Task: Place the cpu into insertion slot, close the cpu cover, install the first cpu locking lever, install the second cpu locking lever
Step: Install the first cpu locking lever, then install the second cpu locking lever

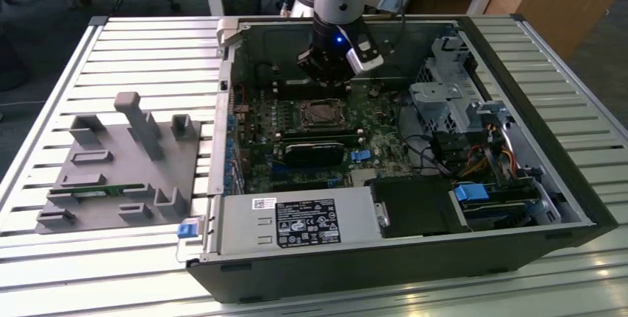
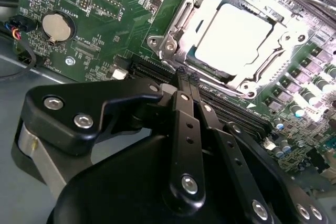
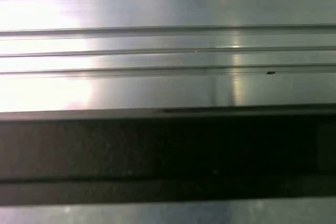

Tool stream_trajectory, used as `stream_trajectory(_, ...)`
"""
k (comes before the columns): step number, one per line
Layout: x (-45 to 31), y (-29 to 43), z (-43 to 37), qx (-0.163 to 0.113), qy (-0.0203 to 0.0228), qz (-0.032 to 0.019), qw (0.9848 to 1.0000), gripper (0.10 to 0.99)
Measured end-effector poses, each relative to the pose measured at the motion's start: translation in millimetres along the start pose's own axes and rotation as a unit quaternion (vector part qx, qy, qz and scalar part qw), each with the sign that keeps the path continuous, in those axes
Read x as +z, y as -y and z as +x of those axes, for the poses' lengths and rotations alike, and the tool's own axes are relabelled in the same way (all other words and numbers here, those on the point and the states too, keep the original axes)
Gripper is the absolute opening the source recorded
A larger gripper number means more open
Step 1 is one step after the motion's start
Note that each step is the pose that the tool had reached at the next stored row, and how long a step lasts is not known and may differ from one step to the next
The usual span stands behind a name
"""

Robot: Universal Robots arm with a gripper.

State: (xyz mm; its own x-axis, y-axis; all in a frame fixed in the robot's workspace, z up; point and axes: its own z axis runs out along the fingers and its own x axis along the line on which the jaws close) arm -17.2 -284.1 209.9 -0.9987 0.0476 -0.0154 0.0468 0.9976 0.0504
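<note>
**Chip seated, frame down, gripper empty above the socket**

Second wrist view, read from its left: a coin battery (image 2: 56, 27) sits on the green motherboard (image 2: 121, 19), and further right the cpu (image 2: 234, 32) lies flat in the insertion slot (image 2: 207, 69), its pale metal top showing through the cpu cover (image 2: 181, 17). The cover looks lowered around the chip, though whether either lever is latched I cannot tell. The gripper (image 2: 186, 74) hangs just short of the socket's near edge, fingertips (image 2: 181, 72) pressed together and pinching nothing.

In the exterior view the gripper (image 1: 329, 78) hovers just behind the socket, inside the open computer case (image 1: 549, 184).

The chip is likely light, rigid and fragile underneath, so it is best touched only at its edges. The cover and levers are probably thin, springy steel, best pushed at their free ends.
</note>
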Motion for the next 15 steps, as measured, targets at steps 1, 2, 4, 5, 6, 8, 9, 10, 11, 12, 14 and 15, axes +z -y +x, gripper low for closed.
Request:
stream_trajectory(1, 0.0, 0.3, 0.0, 0.0, 0.0, 0.0, 1.0, 0.106)
stream_trajectory(2, 0.0, 0.6, 0.0, 0.0, 0.0, 0.0, 1.0, 0.106)
stream_trajectory(4, 0.0, 1.2, -0.1, 0.0, 0.0, 0.0, 1.0, 0.106)
stream_trajectory(5, -0.1, 1.6, -0.1, 0.0, 0.0, 0.0, 1.0, 0.106)
stream_trajectory(6, -0.1, 2.0, -0.1, 0.0, 0.0, 0.0, 1.0, 0.106)
stream_trajectory(8, -0.1, 3.3, -0.2, 0.0, 0.0, 0.0, 1.0, 0.106)
stream_trajectory(9, -0.2, 4.1, -0.2, 0.0, 0.0, 0.0, 1.0, 0.106)
stream_trajectory(10, -0.3, 4.8, -0.2, 0.0, 0.0, 0.0001, 1.0, 0.106)
stream_trajectory(11, -0.3, 5.6, -0.3, 0.0, 0.0, 0.0001, 1.0, 0.106)
stream_trajectory(12, -0.3, 6.5, -0.3, 0.0, 0.0, 0.0, 1.0, 0.106)
stream_trajectory(14, -0.4, 8.6, -0.4, 0.0, 0.0, 0.0, 1.0, 0.106)
stream_trajectory(15, -0.5, 9.6, -0.5, 0.0, 0.0, 0.0, 1.0, 0.106)
